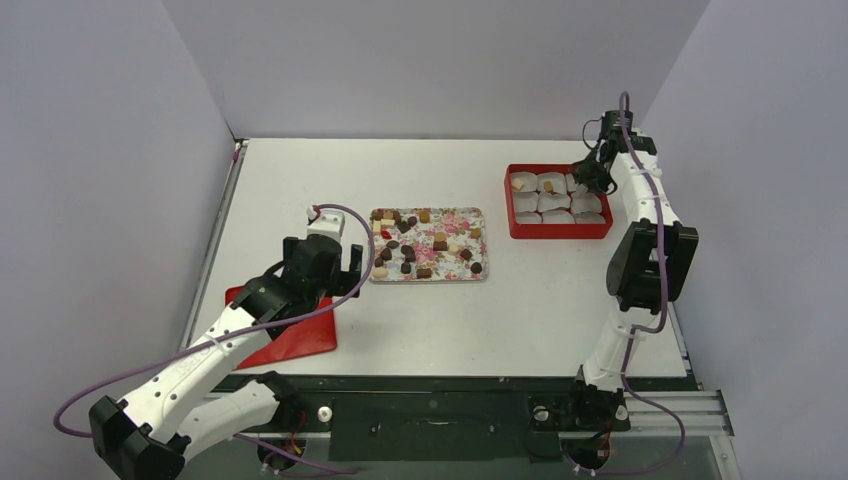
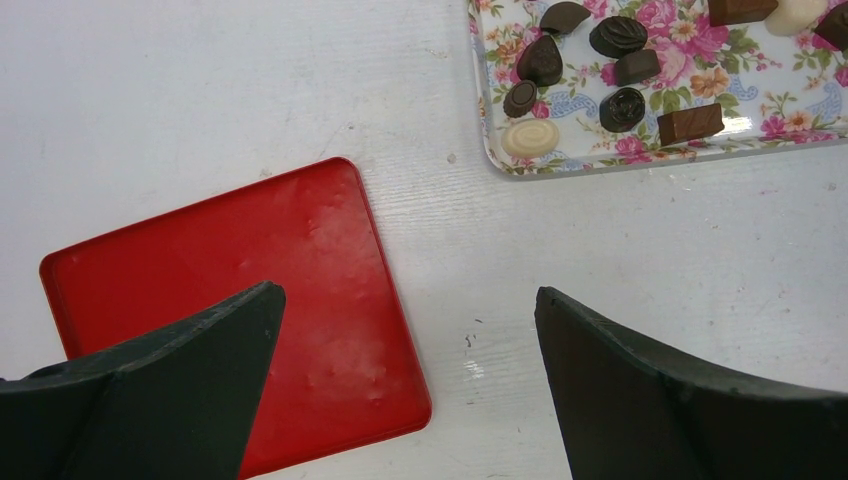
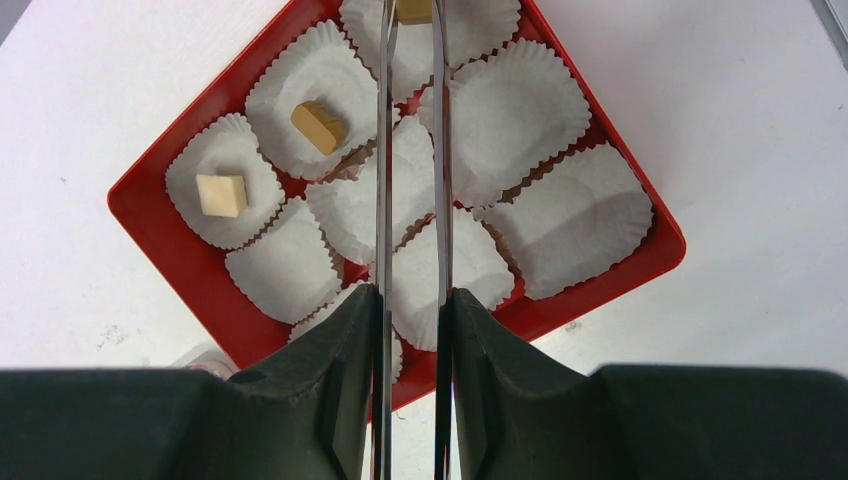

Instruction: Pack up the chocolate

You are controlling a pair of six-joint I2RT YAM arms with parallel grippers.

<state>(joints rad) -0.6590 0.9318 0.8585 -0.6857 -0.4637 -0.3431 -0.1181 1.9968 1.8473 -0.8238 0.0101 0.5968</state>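
- Small dark, tan and cream chocolate [image 2: 622, 108], mostly on floral tray [image 2: 483, 120]; two pieces in paper cups [image 3: 520, 110] of red box [image 3: 150, 215].
- Wide open, empty: left gripper [image 2: 407, 292].
- Pinching tan chocolate over box: right gripper [image 3: 412, 300].

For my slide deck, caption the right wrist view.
Right gripper holds a tan chocolate over the red box of paper cups, two already filled.

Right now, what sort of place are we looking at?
Likely a lab robot test cell: white table boxed by blank grey walls, two arms bolted at its near edge, staged chocolate on a floral tray.
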